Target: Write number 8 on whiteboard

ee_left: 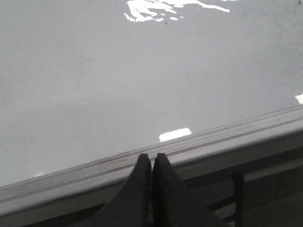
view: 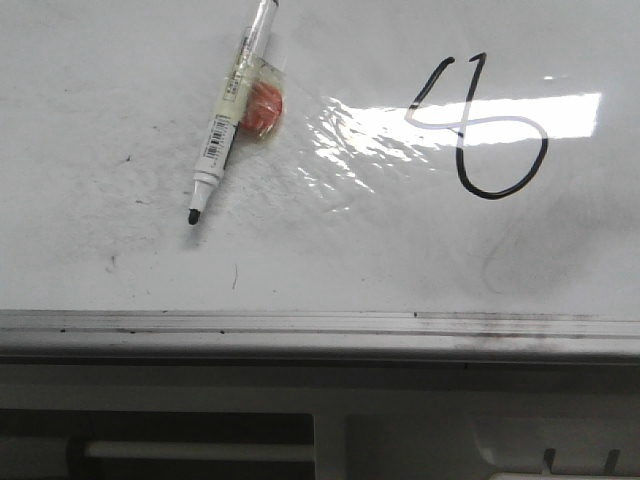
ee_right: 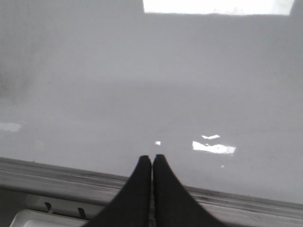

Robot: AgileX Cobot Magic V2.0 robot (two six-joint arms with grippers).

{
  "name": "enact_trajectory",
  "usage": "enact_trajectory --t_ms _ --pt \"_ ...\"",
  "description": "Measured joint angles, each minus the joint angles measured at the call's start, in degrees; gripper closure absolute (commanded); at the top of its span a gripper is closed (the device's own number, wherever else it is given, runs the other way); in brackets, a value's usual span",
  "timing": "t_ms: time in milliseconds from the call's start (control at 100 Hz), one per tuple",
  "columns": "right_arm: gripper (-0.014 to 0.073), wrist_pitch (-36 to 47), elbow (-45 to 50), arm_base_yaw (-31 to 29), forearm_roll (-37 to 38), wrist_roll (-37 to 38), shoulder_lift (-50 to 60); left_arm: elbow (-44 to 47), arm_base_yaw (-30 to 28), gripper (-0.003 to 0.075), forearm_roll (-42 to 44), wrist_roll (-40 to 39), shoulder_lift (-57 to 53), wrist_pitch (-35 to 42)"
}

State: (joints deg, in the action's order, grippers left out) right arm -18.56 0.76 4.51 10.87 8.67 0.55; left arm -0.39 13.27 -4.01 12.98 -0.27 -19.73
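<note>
Along the lower part of the front view, the silver rail of the whiteboard is seen, smudged and specked. Above it, at upper left, an uncapped marker is laid tip-down beside an orange object in clear wrap. At upper right, the number 8 is drawn in black, its top left unclosed. In the wrist views, the left hand and right hand are each pressed together, empty, over the rail.
</note>
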Motion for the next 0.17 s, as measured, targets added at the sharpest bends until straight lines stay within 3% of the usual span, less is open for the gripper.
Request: enact_trajectory --t_ms 170 --pt "0.0637 0.00 0.00 0.00 -0.03 0.00 0.00 0.00 0.00 0.0741 0.00 0.00 0.00 0.00"
